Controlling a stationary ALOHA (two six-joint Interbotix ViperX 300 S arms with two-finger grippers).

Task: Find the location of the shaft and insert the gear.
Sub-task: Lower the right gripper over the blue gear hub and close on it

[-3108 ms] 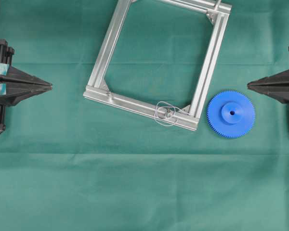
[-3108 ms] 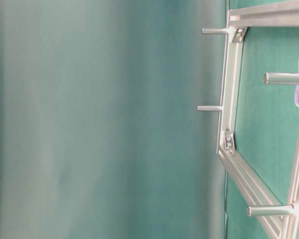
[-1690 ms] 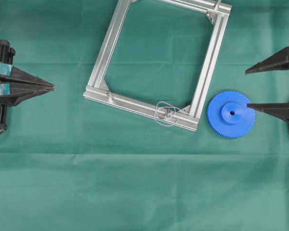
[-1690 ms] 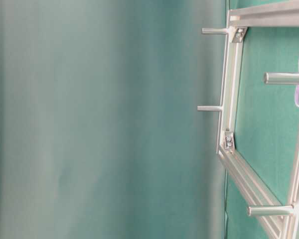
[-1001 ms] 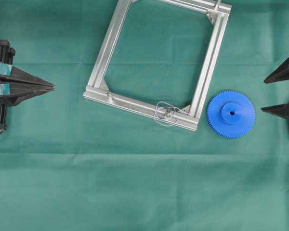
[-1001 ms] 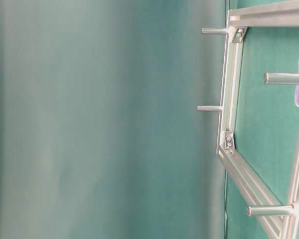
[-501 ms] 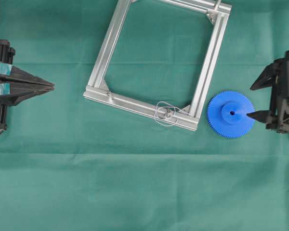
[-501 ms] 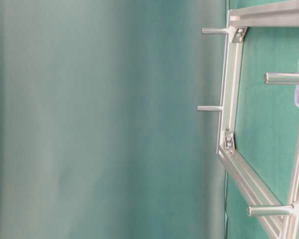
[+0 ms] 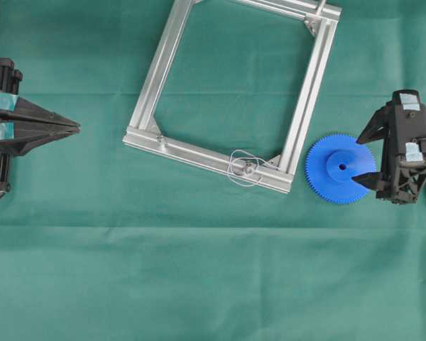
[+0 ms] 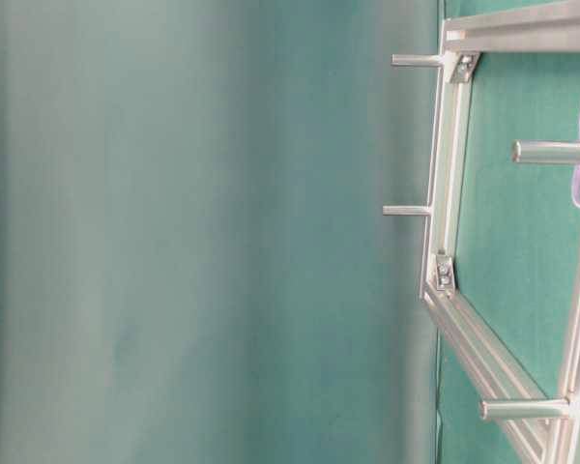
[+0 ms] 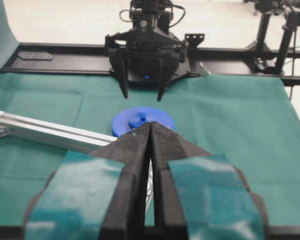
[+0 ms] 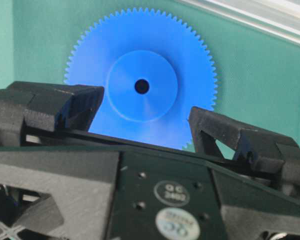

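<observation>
My right fingers (image 9: 366, 155) spread wide over the gear (image 9: 340, 168) to straddle it; left fingers (image 9: 74, 128) rest together, idle.

A silver aluminium frame (image 9: 163, 71) lies on green cloth (image 9: 199, 284).

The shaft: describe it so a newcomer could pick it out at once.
On the green cloth lies a square aluminium frame. Follow its lower rail towards the blue gear; the shaft is the tiny upright metal pin there. Only it has a thin wire loop around it.
</observation>
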